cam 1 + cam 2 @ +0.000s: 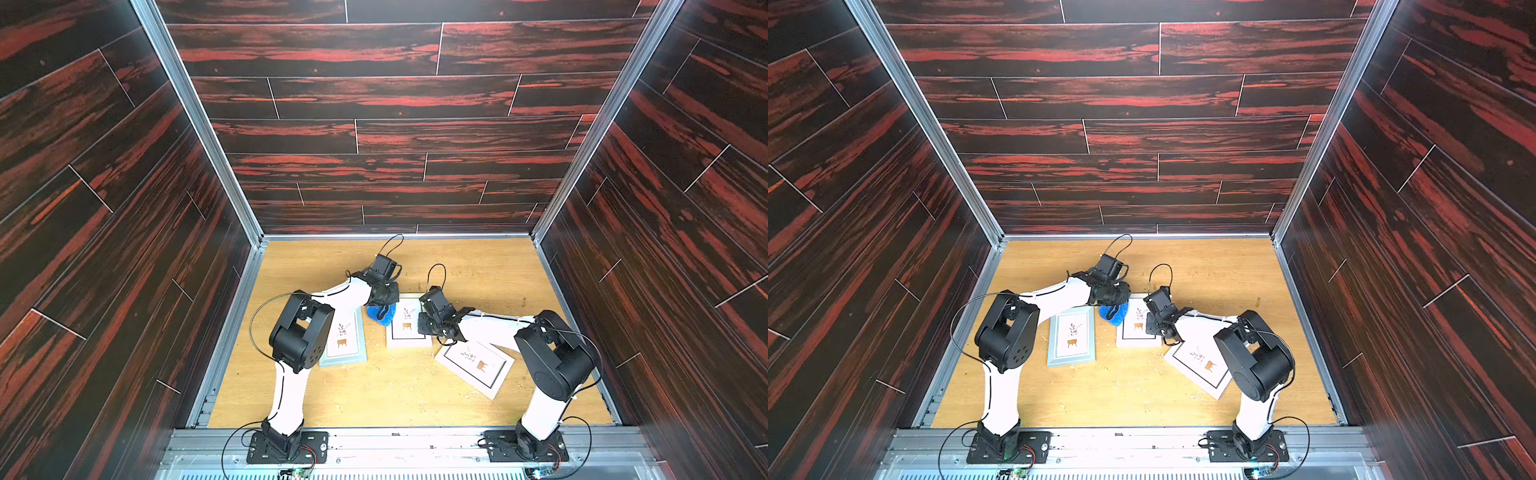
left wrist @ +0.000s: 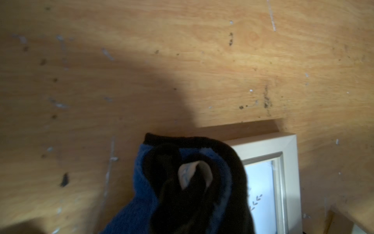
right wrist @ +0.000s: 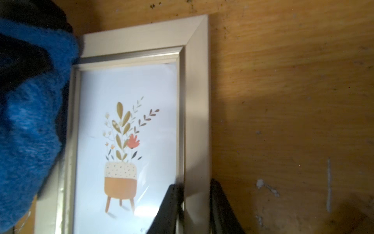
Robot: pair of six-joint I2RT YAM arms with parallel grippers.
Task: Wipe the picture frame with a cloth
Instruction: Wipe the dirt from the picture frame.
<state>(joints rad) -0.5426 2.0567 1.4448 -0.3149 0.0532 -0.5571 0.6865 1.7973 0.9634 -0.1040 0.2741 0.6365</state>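
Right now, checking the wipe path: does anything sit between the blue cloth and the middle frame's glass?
Nothing visible does. The blue cloth, held in the left tool, covers one far corner of the middle picture frame; the right tool clamps the opposite side border.

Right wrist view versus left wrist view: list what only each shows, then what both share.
Only the right wrist view: the right tool closed on a side rail of the frame, and the pot and flowers of the print. Only the left wrist view: a whitish tag on the cloth, with its black trim curled over. Both: the blue cloth, a frame corner and the table.
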